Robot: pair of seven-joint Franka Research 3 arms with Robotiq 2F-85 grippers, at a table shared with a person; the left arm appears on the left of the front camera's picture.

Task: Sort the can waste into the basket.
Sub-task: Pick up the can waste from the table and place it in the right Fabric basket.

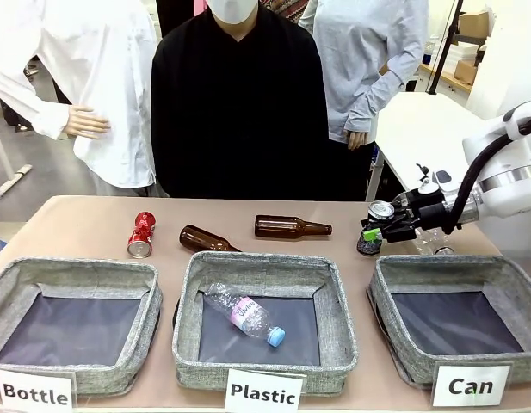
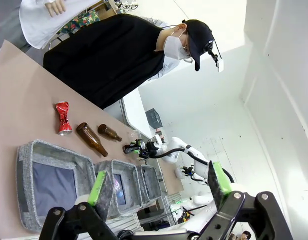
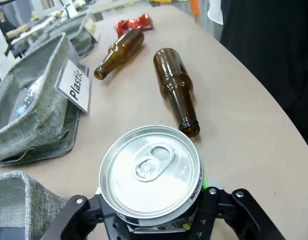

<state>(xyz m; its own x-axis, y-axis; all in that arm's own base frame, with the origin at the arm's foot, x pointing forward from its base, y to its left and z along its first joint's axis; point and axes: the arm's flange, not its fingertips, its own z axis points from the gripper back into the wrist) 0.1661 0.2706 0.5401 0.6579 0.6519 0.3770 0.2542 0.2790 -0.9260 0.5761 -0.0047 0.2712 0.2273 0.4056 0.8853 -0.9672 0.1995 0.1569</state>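
Pinching can [image 1: 381,209] in right gripper [image 1: 379,231] at basket's [image 1: 437,263] 11 o'clock; probably risking striking near rim if releasing early

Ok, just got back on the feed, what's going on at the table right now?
The right gripper is shut on the dark crushed can, holding it by the far left corner of the Can basket, not yet over it; that basket has nothing in it. The red can lies on the table behind the Bottle basket, near two brown bottles. The left gripper is open and holding nothing. A person stands at the far side.
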